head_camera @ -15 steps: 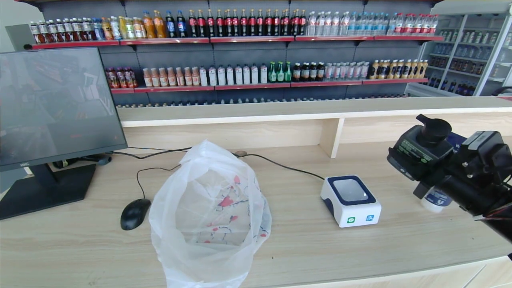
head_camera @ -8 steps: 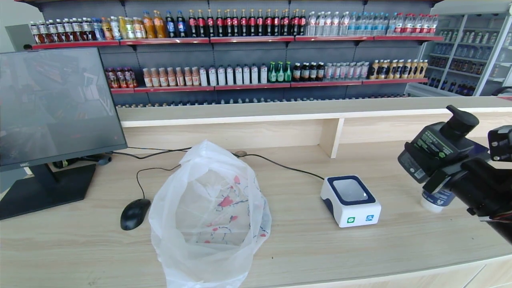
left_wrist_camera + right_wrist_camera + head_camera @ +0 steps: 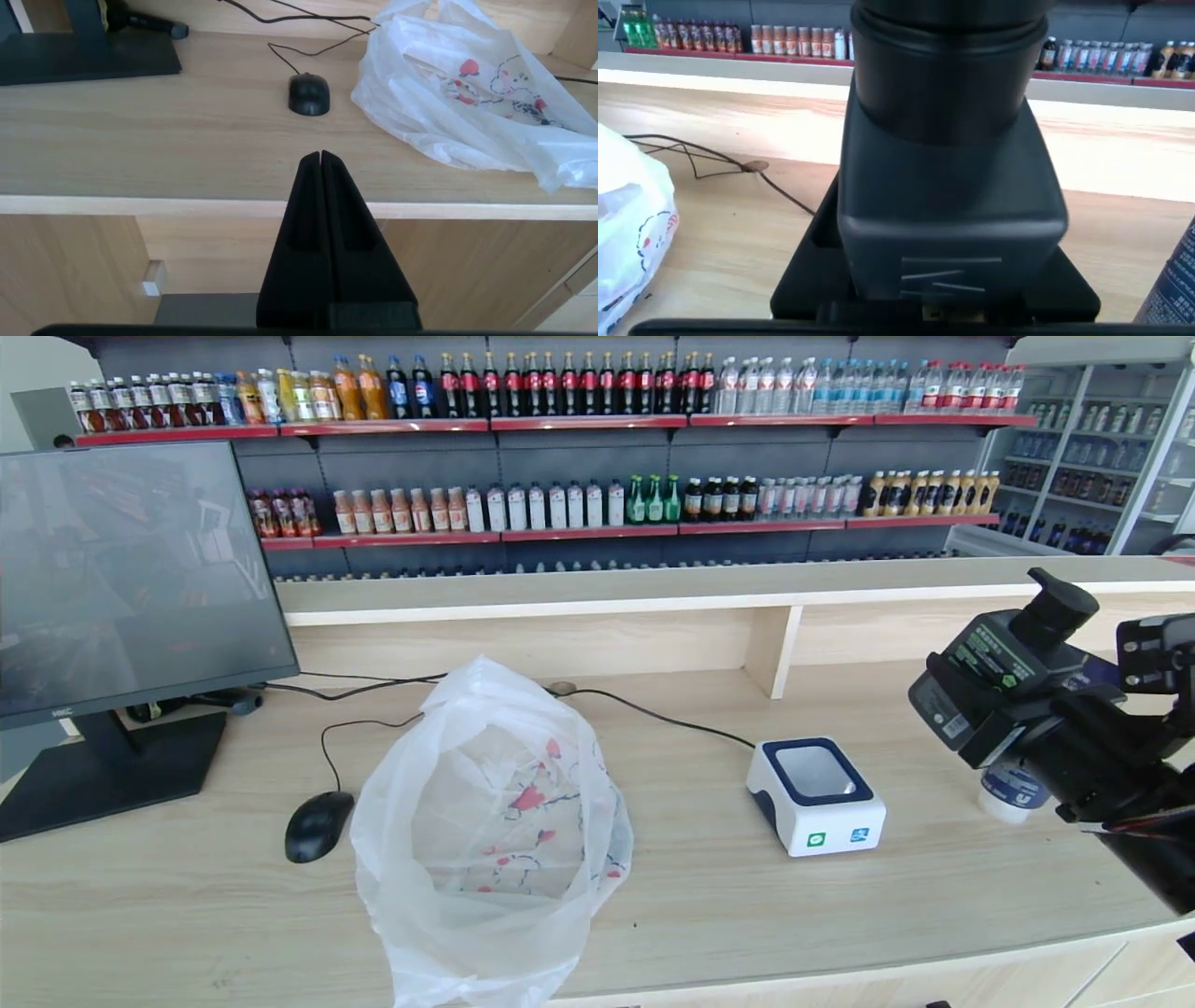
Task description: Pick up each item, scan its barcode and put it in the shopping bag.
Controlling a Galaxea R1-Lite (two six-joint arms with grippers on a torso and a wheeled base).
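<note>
Over at the right end of the counter point(image 3: 709, 905), the right gripper point(image 3: 1013, 728) has its jaws clamped on the base of a black bottle point(image 3: 980, 677). The bottle is held in the air, tilted, with its cap pointing up and to the right. It is off to the right of the scanner point(image 3: 815, 795) and well apart from it. A small white tub point(image 3: 1013, 795) stands on the wood just behind the arm. In the middle, the shopping bag point(image 3: 490, 840) sits with its mouth gaping near the front edge, a mouse point(image 3: 317, 826) just to its left and a dark monitor point(image 3: 131, 579) at the left end. A cable point(image 3: 653, 719) runs from the scanner towards the raised ledge point(image 3: 653, 588) at the back. Behind that, long shelves point(image 3: 579, 425) of bottled drinks span the wall. The left gripper point(image 3: 320, 161) hangs below the front edge, jaws pressed together on nothing.
</note>
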